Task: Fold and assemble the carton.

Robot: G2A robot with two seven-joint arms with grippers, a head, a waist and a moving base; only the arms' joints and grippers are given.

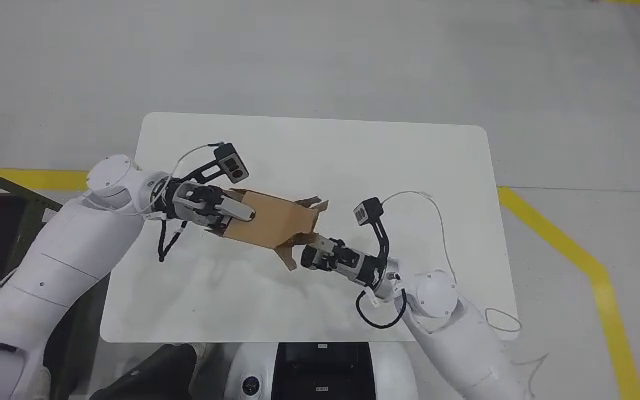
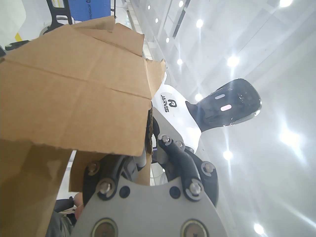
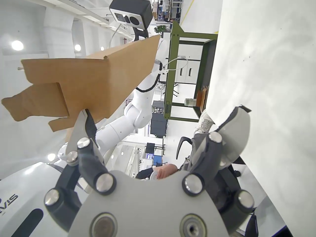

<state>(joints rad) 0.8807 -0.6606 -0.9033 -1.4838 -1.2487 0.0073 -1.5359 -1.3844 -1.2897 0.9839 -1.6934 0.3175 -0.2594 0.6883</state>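
Creased, ragged-flapped cardboard carton (image 1: 272, 222) hangs above smooth white table (image 1: 420, 170).

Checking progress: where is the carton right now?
In the top view the carton is over the middle of the table, between the grippers: left gripper at one end, right gripper by the flaps at the other.

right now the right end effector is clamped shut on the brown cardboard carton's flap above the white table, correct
No: the right end effector is open, fingers spread wide, one finger at a flap of the brown cardboard carton above the white table. The right wrist view shows it.
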